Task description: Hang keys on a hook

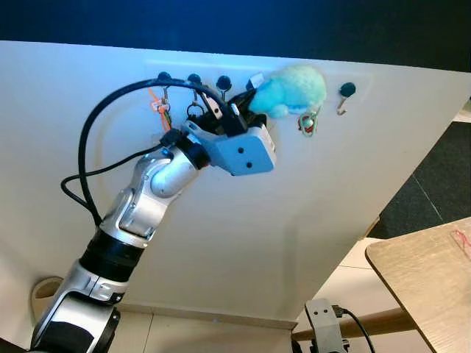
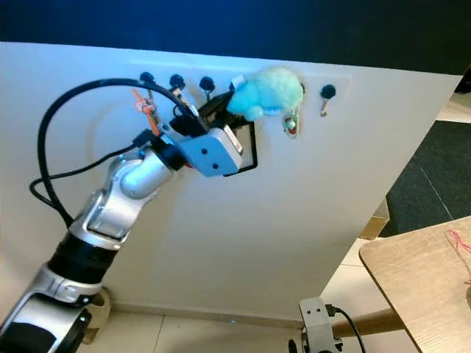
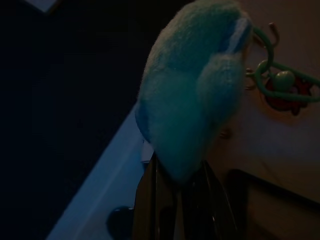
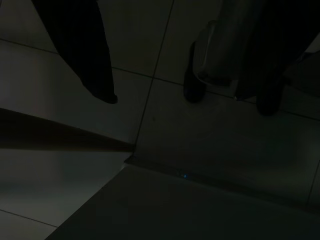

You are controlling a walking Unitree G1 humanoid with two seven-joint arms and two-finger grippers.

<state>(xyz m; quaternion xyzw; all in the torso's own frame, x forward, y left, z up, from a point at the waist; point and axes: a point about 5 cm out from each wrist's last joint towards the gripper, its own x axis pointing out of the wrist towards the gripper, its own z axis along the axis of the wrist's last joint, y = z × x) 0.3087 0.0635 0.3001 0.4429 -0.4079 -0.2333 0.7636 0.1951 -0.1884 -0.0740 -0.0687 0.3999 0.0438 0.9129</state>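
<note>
— So, what hangs at the left end of the hook rail [image 1: 257, 73]?

— An orange-and-green tag [image 1: 161, 108] dangles from the first black knob [image 1: 163, 76], at about ten o'clock from the left gripper [image 1: 246, 103]. The next two knobs sit just right of it, above the gripper's blue wrist housing [image 1: 243, 151], with a small ring [image 1: 195, 110] hanging below the second knob.

— And the left gripper itself?

— It is raised against the white wall [image 1: 294, 220], with its black fingers [image 3: 150, 205] pinching the base of a fluffy turquoise plush keychain [image 1: 291, 91]. The plush sits at about two o'clock from the wrist housing, close up against the rail.

— Where are the keys?

— A green ring with a red piece [image 1: 307, 123] hangs at the plush's five o'clock, near a small hook [image 3: 270, 32] in the left wrist view. I cannot tell whether the ring is over the hook yet.

— Anything further right?

— A teal-capped hook [image 1: 344, 95] stands apart at three o'clock, bare. A wooden table corner [image 1: 427, 279] lies at lower right.

— The right gripper [image 4: 185, 95]?

— It hangs idle over a dim tiled floor [image 4: 150, 165], its dark fingers spread apart.
</note>
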